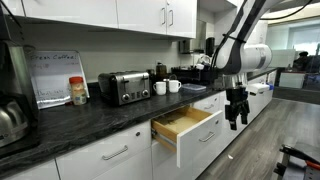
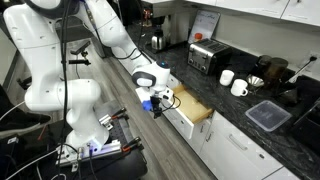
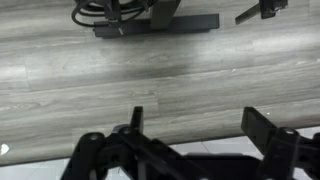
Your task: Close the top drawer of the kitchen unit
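The top drawer (image 1: 197, 135) of the kitchen unit (image 1: 110, 155) stands pulled open, its light wooden inside (image 1: 183, 120) showing, white front with a silver bar handle facing out. It also shows in an exterior view (image 2: 187, 108). My gripper (image 1: 237, 117) hangs open and empty just in front of the drawer front, fingers pointing down; in an exterior view (image 2: 160, 100) it sits at the drawer's front face. In the wrist view my two fingers (image 3: 197, 125) are spread apart with grey wood floor and a white edge (image 3: 195, 150) between them.
The dark speckled countertop (image 1: 90, 115) holds a toaster (image 1: 124, 87), two white mugs (image 1: 166, 87), a jar (image 1: 78, 91) and a kettle (image 1: 10, 118). A clear container (image 2: 268, 115) lies on the counter. Black equipment (image 3: 140, 15) stands on the floor.
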Tool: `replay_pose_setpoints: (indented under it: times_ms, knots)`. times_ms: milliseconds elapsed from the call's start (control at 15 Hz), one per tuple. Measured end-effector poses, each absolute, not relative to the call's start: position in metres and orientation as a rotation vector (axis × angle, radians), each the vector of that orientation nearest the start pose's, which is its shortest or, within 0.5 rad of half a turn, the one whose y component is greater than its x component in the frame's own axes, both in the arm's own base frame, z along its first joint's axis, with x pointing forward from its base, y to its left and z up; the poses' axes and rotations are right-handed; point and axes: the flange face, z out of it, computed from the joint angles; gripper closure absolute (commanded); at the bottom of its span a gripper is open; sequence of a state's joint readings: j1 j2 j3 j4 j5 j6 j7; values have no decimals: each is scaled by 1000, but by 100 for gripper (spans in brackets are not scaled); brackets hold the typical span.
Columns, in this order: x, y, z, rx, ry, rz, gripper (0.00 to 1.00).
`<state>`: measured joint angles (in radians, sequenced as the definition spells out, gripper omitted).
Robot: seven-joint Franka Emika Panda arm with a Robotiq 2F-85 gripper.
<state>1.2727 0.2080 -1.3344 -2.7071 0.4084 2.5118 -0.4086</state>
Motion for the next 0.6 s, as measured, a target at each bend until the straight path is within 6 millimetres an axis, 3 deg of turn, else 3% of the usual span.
replay_pose_setpoints:
  times_ms: [333, 600]
  knots:
    - [376, -26, 196, -3190, 20, -104, 0]
    - [385, -5, 201, -3195, -3, -291, 0]
